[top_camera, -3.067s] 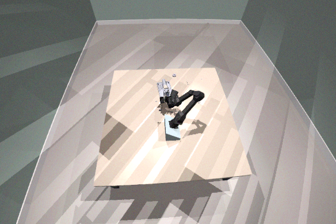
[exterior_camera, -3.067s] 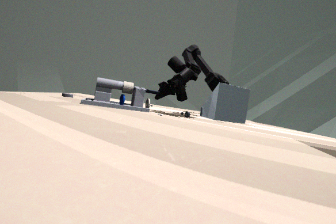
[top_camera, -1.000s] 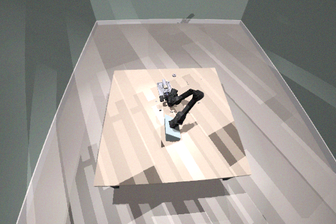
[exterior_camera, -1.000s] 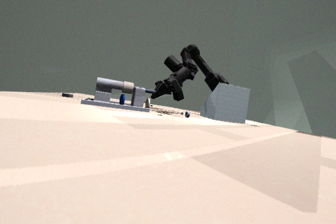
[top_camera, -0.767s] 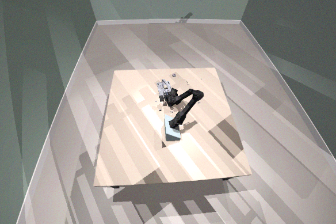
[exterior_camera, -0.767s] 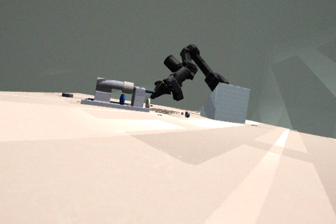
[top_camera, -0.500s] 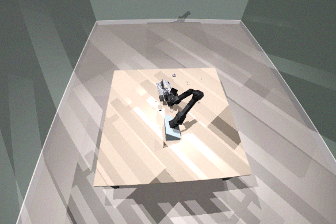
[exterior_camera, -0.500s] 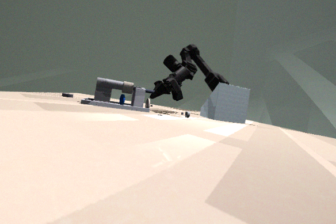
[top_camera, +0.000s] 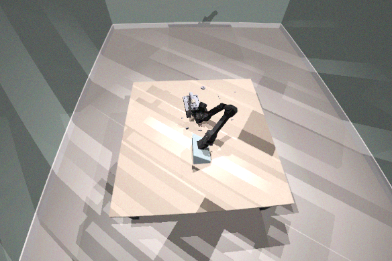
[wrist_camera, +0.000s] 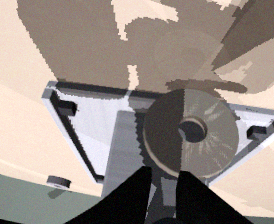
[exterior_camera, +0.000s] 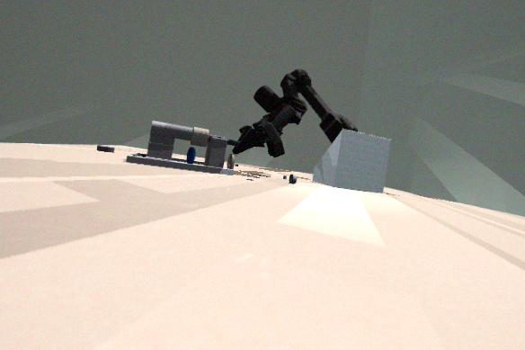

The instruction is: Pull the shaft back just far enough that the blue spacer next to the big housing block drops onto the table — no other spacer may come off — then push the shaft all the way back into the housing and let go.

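Overhead, the black, angular arm [top_camera: 219, 128] [exterior_camera: 315, 100] rises from a pale blue wedge-sided block [top_camera: 201, 155] [exterior_camera: 360, 160], bends at its elbow and slopes down to the fixture. Its gripper [top_camera: 194, 115] [exterior_camera: 235, 147] [wrist_camera: 164, 177] is pinched on the dark shaft [exterior_camera: 233, 141], which enters the smaller upright [exterior_camera: 216, 151]. A smooth grey housing [exterior_camera: 162, 140] has a round barrel; a tan collar [exterior_camera: 200, 136] sits at its end. The glossy blue spacer [exterior_camera: 191, 155] stands on edge over the flat grey base [exterior_camera: 171, 164] [wrist_camera: 83, 117], between the uprights. A brushed, tan-grey ring [exterior_camera: 231, 161] [wrist_camera: 215, 137] stands near the shaft's outer end.
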Controlling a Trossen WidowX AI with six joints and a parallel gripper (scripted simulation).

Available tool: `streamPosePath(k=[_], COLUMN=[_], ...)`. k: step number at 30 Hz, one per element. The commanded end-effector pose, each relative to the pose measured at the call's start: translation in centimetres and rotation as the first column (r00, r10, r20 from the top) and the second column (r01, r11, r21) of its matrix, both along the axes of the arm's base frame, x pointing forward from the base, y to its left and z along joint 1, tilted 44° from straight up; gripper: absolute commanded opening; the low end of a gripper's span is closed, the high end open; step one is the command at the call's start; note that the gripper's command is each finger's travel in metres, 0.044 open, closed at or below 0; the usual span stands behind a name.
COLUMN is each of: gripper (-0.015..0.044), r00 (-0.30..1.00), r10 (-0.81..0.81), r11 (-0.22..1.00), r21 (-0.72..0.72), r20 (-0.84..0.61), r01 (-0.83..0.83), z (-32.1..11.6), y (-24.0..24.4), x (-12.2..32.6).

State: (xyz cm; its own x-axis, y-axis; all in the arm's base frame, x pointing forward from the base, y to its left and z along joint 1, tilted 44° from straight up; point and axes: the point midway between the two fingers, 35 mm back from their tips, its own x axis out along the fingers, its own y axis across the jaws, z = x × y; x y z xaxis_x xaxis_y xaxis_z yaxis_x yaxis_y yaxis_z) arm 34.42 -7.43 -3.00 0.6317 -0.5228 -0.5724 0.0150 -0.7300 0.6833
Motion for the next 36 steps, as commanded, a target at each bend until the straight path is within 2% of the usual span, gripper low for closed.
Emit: streamPosePath(k=[1, 36], gripper=[0.0, 0.0], r00=[1.0, 1.0], r10=[0.004, 0.004], r11=[1.0, 1.0], r21=[0.001, 0.001], r20=[0.007, 0.008], r01=[-0.004, -0.004], z=[0.1, 0.1], y=[0.0, 0.0], x=[0.5, 1.6])
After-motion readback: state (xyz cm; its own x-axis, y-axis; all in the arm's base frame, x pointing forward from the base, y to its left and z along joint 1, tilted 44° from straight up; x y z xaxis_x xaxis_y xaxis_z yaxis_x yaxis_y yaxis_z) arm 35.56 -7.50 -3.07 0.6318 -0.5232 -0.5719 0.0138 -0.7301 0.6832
